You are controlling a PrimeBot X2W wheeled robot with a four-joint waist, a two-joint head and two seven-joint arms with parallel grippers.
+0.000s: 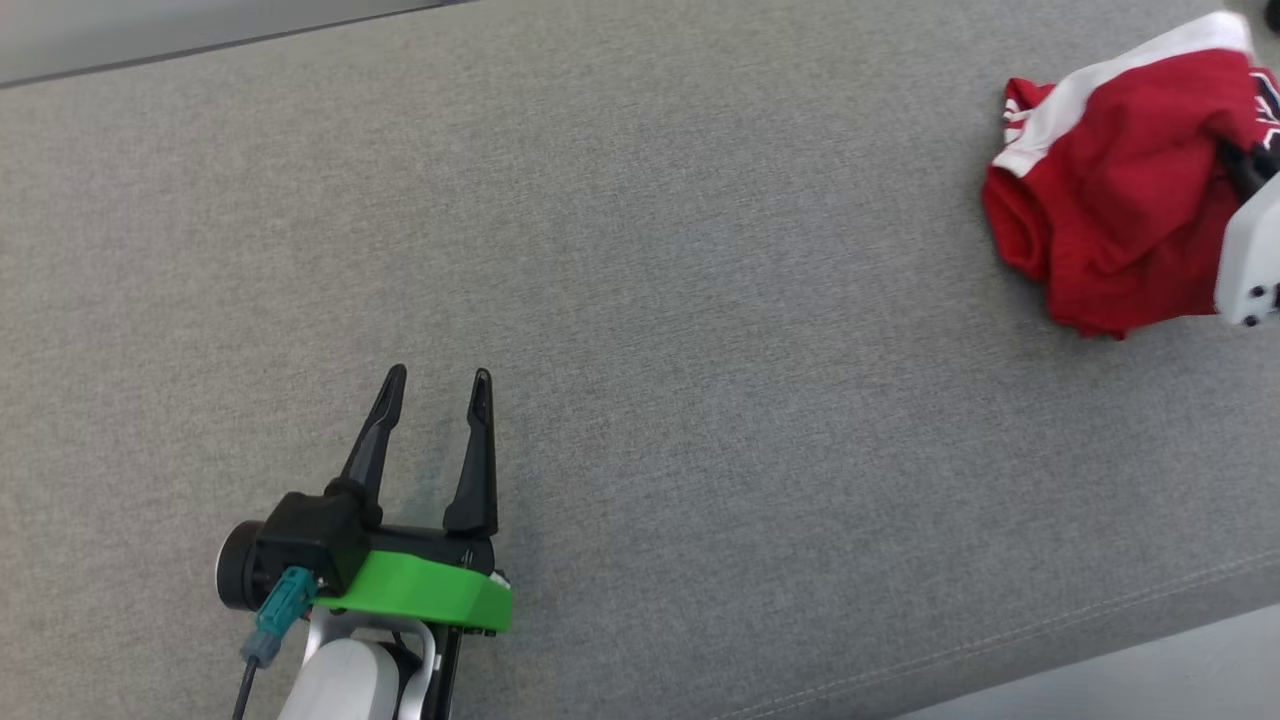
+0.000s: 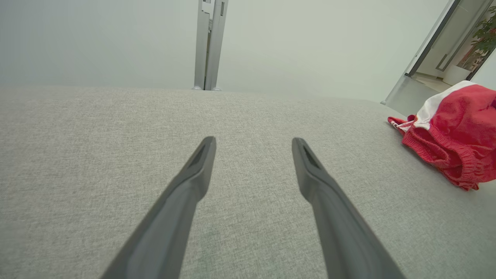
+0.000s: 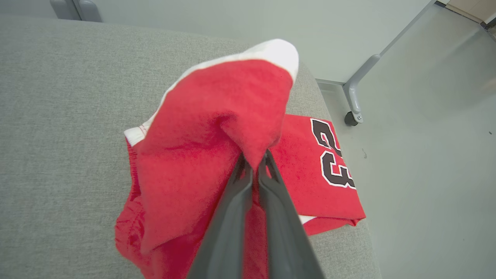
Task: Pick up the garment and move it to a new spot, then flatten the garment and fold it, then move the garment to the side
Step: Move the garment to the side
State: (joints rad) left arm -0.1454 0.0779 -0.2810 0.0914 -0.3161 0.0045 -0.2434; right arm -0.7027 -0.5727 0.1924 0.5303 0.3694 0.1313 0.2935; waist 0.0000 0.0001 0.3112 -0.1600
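The garment (image 1: 1110,190) is a pair of red shorts with white trim and a black number, bunched at the far right of the grey surface (image 1: 640,300). My right gripper (image 3: 255,162) is shut on a fold of the garment (image 3: 217,128), lifting part of it while the numbered leg lies flat near the edge. In the head view its white housing (image 1: 1250,260) shows at the right border. My left gripper (image 1: 440,385) stands open at the lower left, holding nothing, far from the garment (image 2: 453,139). Its fingers (image 2: 193,178) hover over bare fabric.
The grey surface ends just beyond the garment; the floor (image 3: 426,155) and a metal leg with a caster (image 3: 354,112) lie past that edge. A metal post (image 2: 209,42) stands behind the far edge, and a stitched front seam (image 1: 1000,640) marks the near edge.
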